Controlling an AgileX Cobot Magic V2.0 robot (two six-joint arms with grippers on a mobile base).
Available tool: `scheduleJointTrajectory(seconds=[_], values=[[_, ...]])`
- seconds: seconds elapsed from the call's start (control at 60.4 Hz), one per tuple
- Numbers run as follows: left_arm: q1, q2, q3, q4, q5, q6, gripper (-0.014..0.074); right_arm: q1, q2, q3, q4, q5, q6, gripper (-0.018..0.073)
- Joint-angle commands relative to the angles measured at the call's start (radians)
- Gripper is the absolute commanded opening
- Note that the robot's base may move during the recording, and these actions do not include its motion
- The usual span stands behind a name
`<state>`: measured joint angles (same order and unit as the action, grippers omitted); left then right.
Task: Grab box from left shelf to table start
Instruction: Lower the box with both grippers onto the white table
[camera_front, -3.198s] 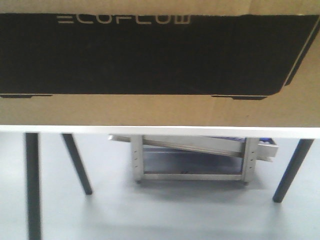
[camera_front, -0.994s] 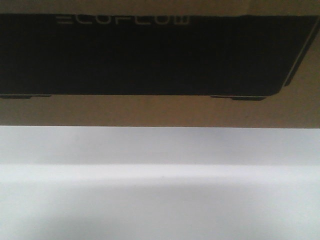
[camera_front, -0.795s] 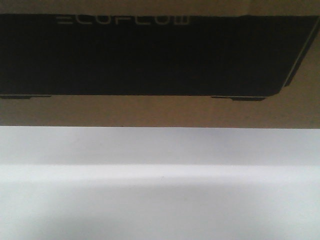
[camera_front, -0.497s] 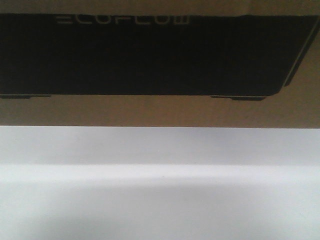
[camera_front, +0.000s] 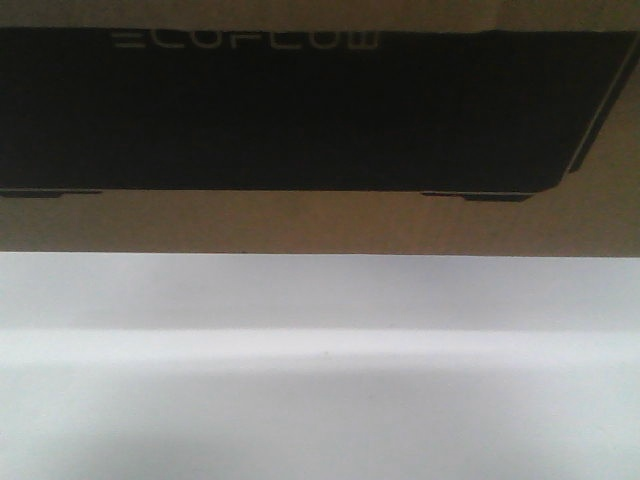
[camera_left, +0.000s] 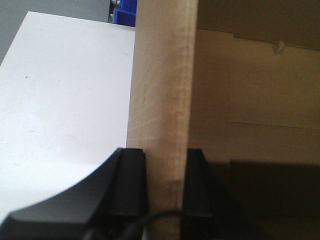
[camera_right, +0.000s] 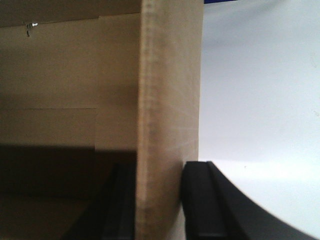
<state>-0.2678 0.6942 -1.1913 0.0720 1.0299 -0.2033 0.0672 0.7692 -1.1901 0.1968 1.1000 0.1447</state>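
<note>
The box (camera_front: 320, 215) is big, brown and made of cardboard; it fills the top half of the front view, and its black panel has pale letters along the top; the bottom edge of the box meets the white table (camera_front: 320, 380), which fills the bottom half of that view; I cannot tell for sure if the box sits flat on the table or hangs just over it.

In the left wrist view, the left gripper (camera_left: 165, 192) has its black jaws close together, one on each side of a thin cardboard wall of the box (camera_left: 162, 90); both jaws touch the wall and pinch it; the inside of the box is on the right, brown and dark low down; the white table (camera_left: 60, 100) is on the left, and a bit of a blue bin (camera_left: 125, 10) peeks over the table's far edge.

In the right wrist view, the right gripper (camera_right: 160, 200) does the same; its black jaws are narrow and pinch another wall of the box (camera_right: 170, 100); the table (camera_right: 260, 90) lies to the right of that wall.
</note>
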Motion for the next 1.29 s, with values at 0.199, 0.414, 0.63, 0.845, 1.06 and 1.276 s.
scheduleJointTrajectory(seconds=[0.199, 0.414, 0.63, 0.845, 1.06, 1.276], values=[[0.002, -0.017, -0.048, -0.013, -0.19, -0.031, -0.0085, -0.01, 0.003, -0.027, -0.093, -0.103, -0.002, 0.0026], [0.002, -0.017, -0.048, -0.04, -0.19, -0.031, -0.0085, -0.01, 0.003, -0.027, -0.093, -0.104, -0.002, 0.0026], [0.002, -0.017, -0.048, -0.072, -0.197, -0.031, -0.0085, -0.01, 0.003, -0.027, -0.092, -0.104, -0.002, 0.0026], [0.002, -0.017, -0.048, -0.072, -0.185, -0.031, -0.0085, -0.01, 0.003, -0.027, -0.092, -0.109, -0.009, 0.0026], [0.002, 0.063, -0.052, -0.134, -0.181, 0.05, -0.0085, -0.01, 0.021, -0.029, -0.092, -0.099, -0.043, 0.0026], [0.002, 0.208, -0.052, -0.169, -0.198, 0.058, -0.0085, -0.01, 0.156, -0.078, -0.092, -0.092, -0.043, 0.0026]])
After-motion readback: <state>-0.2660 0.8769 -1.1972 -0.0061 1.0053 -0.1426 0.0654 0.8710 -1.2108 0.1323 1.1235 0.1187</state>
